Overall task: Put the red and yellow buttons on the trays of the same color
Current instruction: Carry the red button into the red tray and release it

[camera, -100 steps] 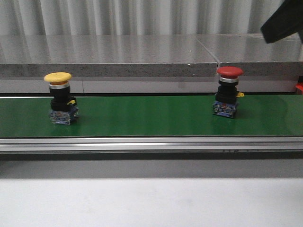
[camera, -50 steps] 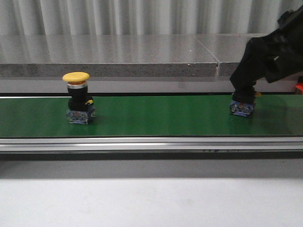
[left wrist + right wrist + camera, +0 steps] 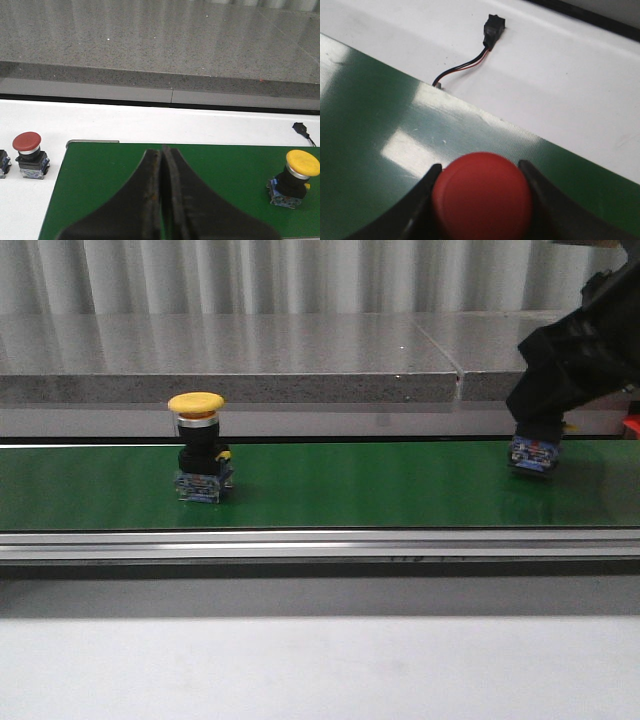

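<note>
A yellow button [image 3: 198, 450] stands upright on the green belt [image 3: 350, 485], left of centre; it also shows in the left wrist view as the yellow button [image 3: 295, 177], off to one side of my left gripper [image 3: 161, 155]. That gripper hangs over the belt, shut and empty. At the belt's right end my right gripper [image 3: 538, 425] is shut on the red button [image 3: 482, 197], its fingers [image 3: 426, 187] pressing both sides of the black body below the cap. Only the button's blue base [image 3: 533, 454] shows in the front view, a little above the belt. The trays are out of view.
A second red button [image 3: 30, 155] stands on the white table beside the belt's end, with part of another button [image 3: 2, 162] next to it. A black connector on a wire [image 3: 492, 27] lies behind the belt. A grey stone ledge [image 3: 230, 370] runs along the back.
The yellow button has travelled to the right along the belt. My right gripper came down from the upper right, shut on the red button, and has lifted it slightly.
</note>
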You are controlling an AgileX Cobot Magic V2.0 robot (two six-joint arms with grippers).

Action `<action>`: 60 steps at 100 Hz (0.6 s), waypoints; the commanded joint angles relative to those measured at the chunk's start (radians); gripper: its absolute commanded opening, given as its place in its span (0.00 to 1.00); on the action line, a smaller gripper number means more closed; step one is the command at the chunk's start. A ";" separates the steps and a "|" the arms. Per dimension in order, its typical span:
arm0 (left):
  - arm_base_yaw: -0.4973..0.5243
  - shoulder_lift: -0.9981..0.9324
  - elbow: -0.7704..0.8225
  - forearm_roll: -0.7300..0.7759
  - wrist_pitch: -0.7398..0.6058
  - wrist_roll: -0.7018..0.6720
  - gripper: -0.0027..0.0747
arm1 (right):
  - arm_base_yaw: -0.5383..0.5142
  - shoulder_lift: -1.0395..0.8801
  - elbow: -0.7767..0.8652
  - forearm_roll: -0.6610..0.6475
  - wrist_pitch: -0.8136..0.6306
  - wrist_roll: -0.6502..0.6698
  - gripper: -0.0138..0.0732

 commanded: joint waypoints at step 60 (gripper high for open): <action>-0.008 0.000 -0.025 0.002 -0.070 -0.003 0.01 | -0.528 -0.197 -0.163 0.038 0.049 0.133 0.45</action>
